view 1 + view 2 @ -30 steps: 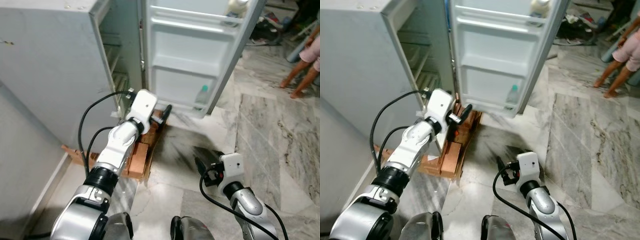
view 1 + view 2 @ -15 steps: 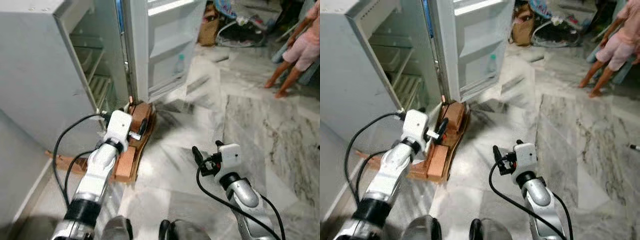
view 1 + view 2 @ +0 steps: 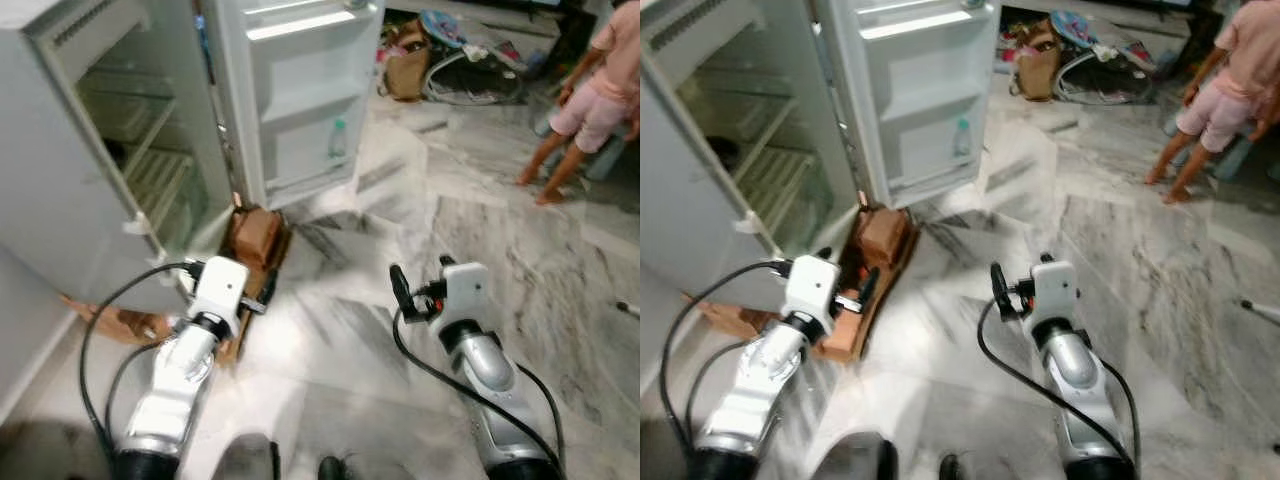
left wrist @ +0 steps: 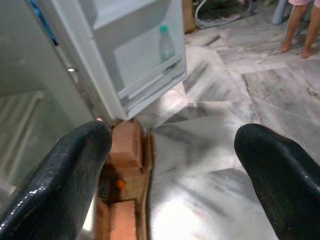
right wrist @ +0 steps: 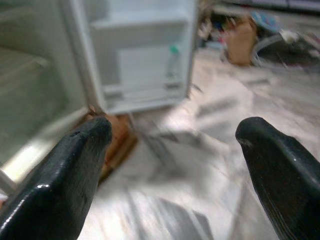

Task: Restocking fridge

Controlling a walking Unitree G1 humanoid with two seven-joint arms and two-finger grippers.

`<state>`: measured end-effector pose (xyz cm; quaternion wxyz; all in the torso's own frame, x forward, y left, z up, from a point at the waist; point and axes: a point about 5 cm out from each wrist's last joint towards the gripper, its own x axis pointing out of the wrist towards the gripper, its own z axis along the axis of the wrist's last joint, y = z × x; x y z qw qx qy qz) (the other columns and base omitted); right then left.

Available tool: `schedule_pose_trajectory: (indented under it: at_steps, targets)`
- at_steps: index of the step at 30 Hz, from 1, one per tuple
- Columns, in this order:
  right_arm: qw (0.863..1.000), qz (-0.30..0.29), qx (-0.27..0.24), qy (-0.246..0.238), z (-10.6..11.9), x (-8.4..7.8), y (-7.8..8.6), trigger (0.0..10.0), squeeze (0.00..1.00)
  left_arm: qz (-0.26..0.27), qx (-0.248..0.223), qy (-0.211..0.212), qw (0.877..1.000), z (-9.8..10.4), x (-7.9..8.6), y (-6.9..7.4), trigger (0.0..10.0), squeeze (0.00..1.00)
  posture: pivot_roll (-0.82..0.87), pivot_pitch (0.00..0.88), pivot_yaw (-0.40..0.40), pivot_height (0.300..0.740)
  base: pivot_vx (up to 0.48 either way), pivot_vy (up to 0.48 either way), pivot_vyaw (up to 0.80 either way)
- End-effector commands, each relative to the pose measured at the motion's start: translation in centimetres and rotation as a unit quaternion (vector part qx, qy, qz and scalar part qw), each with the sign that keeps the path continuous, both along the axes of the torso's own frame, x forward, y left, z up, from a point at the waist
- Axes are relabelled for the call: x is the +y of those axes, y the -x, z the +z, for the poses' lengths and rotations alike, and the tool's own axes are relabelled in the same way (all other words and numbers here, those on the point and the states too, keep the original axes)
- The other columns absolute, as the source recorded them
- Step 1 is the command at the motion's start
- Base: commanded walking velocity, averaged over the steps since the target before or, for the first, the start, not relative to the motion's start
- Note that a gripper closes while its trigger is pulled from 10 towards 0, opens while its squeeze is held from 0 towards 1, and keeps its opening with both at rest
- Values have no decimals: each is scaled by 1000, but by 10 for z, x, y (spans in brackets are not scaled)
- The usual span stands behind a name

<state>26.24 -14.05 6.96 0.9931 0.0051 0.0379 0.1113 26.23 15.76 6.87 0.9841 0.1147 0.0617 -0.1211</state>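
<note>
The white fridge (image 3: pixel 70 210) stands open at the left, its wire shelves (image 3: pixel 155 175) showing. Its door (image 3: pixel 300 90) is swung wide, and a clear bottle with a green cap (image 3: pixel 338 138) stands in the lower door shelf. My left gripper (image 3: pixel 266 288) is open and holds nothing, low over the floor beside the brown bricks (image 3: pixel 252 232) under the fridge's front. My right gripper (image 3: pixel 420 278) is open too, over the marble floor further right. The left wrist view looks past the fingers (image 4: pixel 55 185) at the bottle (image 4: pixel 166 45); the right wrist view, blurred, shows the same bottle (image 5: pixel 174 59).
Bricks and cardboard (image 3: pixel 865 260) lie at the fridge's foot. A person (image 3: pixel 590 90) in pink stands at the far right. Bags and clutter (image 3: pixel 440 55) sit along the back wall. Grey marble floor (image 3: pixel 360 330) spreads before me.
The camera has drawn back and turned, so the fridge and door sit farther away. My left gripper has dropped from the door's lower edge to beside the bricks. Both grippers stay open.
</note>
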Motion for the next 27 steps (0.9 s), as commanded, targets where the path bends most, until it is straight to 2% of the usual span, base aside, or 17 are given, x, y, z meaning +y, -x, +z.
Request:
schedule_pose_trajectory:
  at_steps: [1, 4, 13, 15, 18, 21, 27]
  targets:
    - [1000, -22, -1, 9, 0, -13, -1, 10000, 0, -9, -16, 4, 1000, 7, -9, -5, 10000, 0, 46, 107, -61, 740, 446, 0, -800]
    - [1000, -24, -10, 9, 2, -12, -5, 10000, 0, 10, -20, 2, 1000, 10, -5, -11, 10000, 0, 46, 101, -60, 740, 456, 0, -642]
    - [999, -20, -47, 16, 14, -11, -12, 10000, 0, 42, -37, 8, 998, 18, -2, -20, 10000, 0, 42, 93, -60, 740, 477, 0, 0]
    - [997, -14, -67, 37, 19, -11, -14, 10000, 0, 57, -40, 8, 998, 18, -1, -22, 10000, 0, 40, 88, -58, 740, 480, 0, 744]
    - [997, -23, -75, 20, 22, -13, -15, 10000, 0, 60, -37, 9, 997, 15, 0, -21, 10000, 0, 33, 73, -59, 740, 480, 0, 719]
    - [996, -20, -78, 25, 23, -12, -16, 10000, 0, 76, -26, 13, 997, 10, 5, -16, 10000, 0, 21, 66, -50, 740, 480, 0, 654]
    - [995, -20, -91, 34, 28, -15, -22, 10000, 0, 73, -22, 10, 997, 5, 1, -15, 10000, 0, 23, 62, -50, 740, 477, 0, 608]
